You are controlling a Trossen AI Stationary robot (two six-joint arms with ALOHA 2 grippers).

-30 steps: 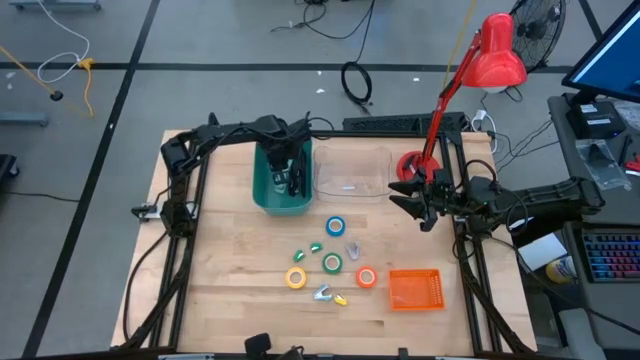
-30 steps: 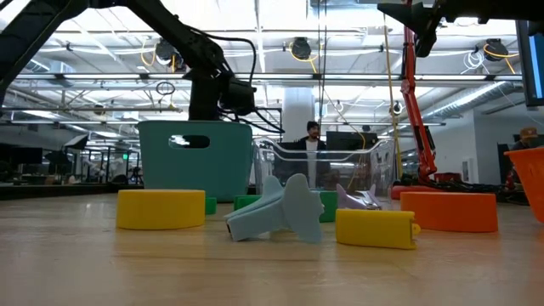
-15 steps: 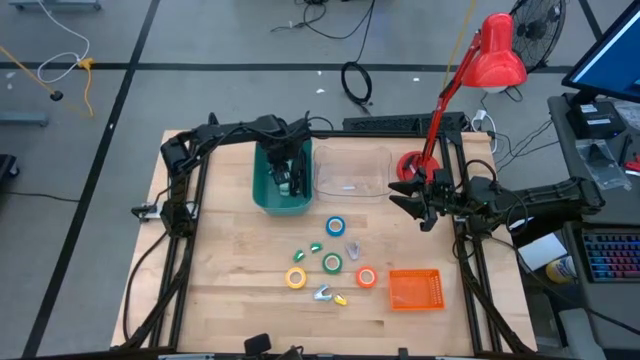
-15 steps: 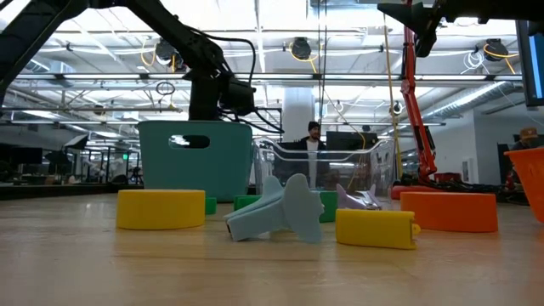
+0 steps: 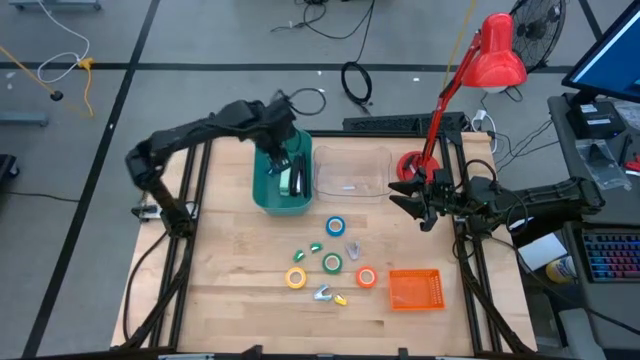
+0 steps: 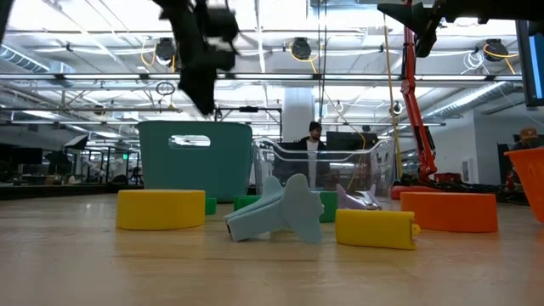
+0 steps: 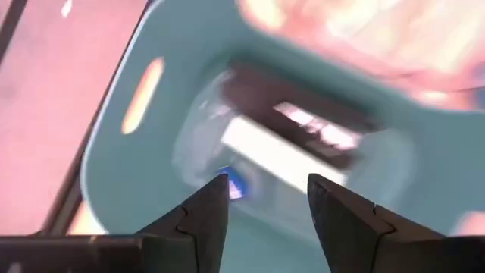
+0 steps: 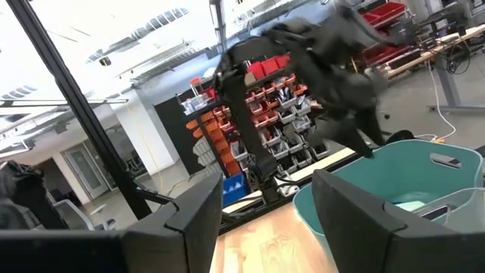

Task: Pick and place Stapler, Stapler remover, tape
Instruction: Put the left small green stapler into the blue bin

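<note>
Our left gripper (image 5: 283, 160), jaws spread and empty, hangs over the teal bin (image 5: 262, 190) holding a stapler (image 5: 298, 181); right gripper (image 5: 412, 206) spread at the table's (image 5: 220, 290) right edge.

A: What do both arms look like from above?
B: Slender, dark, jointed links with black cables trailing along them.

A: And the left gripper (image 7: 261, 212)?
B: Two dark, angular fingers (image 7: 204, 220) with stepped outer edges.

Four tape rolls (image 5: 335, 227), three bins — teal (image 5: 268, 192), clear (image 5: 350, 170), orange (image 5: 414, 289) — one red lamp (image 5: 497, 52), two arms.
</note>
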